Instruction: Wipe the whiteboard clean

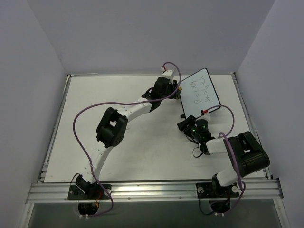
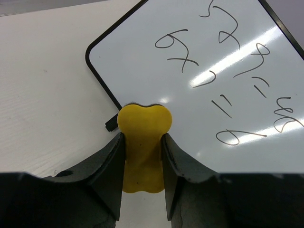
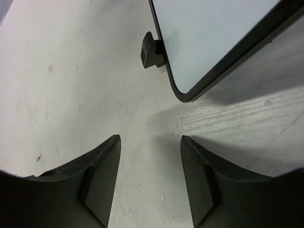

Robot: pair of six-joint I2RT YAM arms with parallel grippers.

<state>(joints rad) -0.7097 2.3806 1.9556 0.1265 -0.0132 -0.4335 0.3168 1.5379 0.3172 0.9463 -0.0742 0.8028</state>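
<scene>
The whiteboard (image 1: 202, 93) lies tilted at the back right of the table, with dark handwritten scribbles on it. It takes up the upper right of the left wrist view (image 2: 213, 71), and its near corner shows in the right wrist view (image 3: 213, 33). My left gripper (image 1: 176, 90) is at the board's left edge, shut on a yellow eraser (image 2: 143, 142) whose front end sits over the board's black frame. My right gripper (image 1: 186, 126) is open and empty, just short of the board's near corner, above bare table.
A small black foot (image 3: 151, 51) sticks out from the board's frame; another foot (image 2: 112, 122) shows beside the eraser. Purple cables loop over both arms. White walls enclose the table (image 1: 123, 152) on three sides.
</scene>
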